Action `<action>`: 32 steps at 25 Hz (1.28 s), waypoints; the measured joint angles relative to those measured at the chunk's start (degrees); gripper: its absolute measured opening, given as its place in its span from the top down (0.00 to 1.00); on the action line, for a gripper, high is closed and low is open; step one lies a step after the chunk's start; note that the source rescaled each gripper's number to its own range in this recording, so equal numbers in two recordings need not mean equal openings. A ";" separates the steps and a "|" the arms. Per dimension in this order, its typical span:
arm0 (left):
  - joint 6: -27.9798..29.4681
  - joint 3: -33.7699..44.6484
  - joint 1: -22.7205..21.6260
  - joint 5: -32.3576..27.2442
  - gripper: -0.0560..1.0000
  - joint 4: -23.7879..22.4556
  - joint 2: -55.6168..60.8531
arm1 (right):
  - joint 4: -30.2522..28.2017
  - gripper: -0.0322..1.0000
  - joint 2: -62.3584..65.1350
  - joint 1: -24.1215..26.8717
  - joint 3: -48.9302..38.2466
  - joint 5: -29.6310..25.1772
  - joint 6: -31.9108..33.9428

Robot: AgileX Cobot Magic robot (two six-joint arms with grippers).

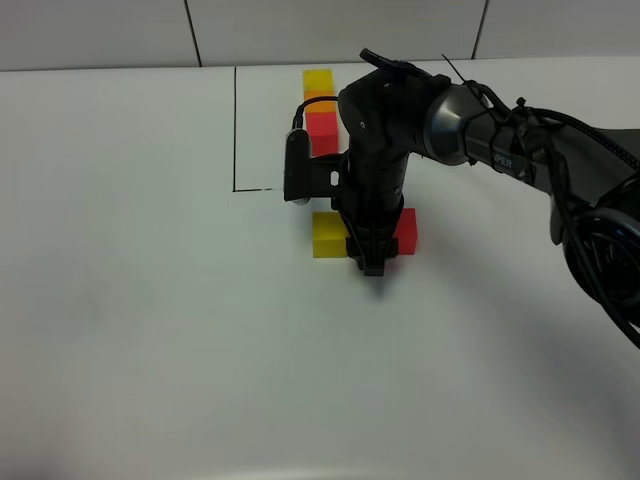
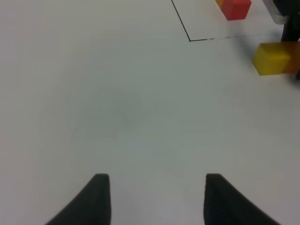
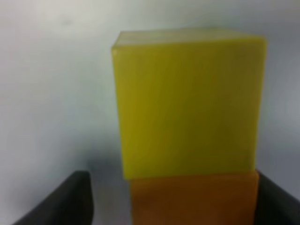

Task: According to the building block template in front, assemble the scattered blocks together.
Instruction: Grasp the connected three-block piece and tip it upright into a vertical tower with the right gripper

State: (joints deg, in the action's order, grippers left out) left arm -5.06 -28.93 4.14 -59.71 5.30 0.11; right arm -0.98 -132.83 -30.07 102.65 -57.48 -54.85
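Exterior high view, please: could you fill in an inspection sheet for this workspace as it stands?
Surface: white table, bare apart from a thin black drawn frame.
Job's things: building block template in a yellow-orange-red row inside the frame. Loose yellow cube touches the orange cube. Red cube lies on the gripper's other side; contact is hidden.
Clutter: nothing seen.
Grippers: right gripper is down around the orange cube, with a gap at one finger. Left gripper is open and empty, above bare table.
Cables: black bundle along the right arm.
Surroundings: tiled wall behind.
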 joint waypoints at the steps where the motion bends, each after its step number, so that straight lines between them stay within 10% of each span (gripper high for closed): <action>1: 0.00 0.00 0.00 0.00 0.91 0.00 0.00 | -0.05 0.81 -0.05 0.00 0.00 0.46 0.13; 3: 0.00 0.00 0.00 0.00 0.91 0.00 0.00 | -0.05 0.94 -0.11 0.02 0.14 0.90 1.23; 11: 0.00 0.00 0.00 0.00 0.91 0.00 0.00 | 0.98 0.94 1.05 -0.10 1.79 1.01 15.87; 21: 0.00 0.00 0.00 0.00 0.91 0.00 0.00 | 2.10 0.94 2.59 -1.18 1.98 -5.20 70.76; 32: 0.00 0.00 0.00 0.00 0.91 0.00 0.00 | -0.31 0.94 2.04 -3.22 1.98 -5.21 83.81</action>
State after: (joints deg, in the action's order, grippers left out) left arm -5.06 -28.93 4.14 -59.71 5.30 0.11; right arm -1.29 -130.78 -33.29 104.63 -62.69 28.96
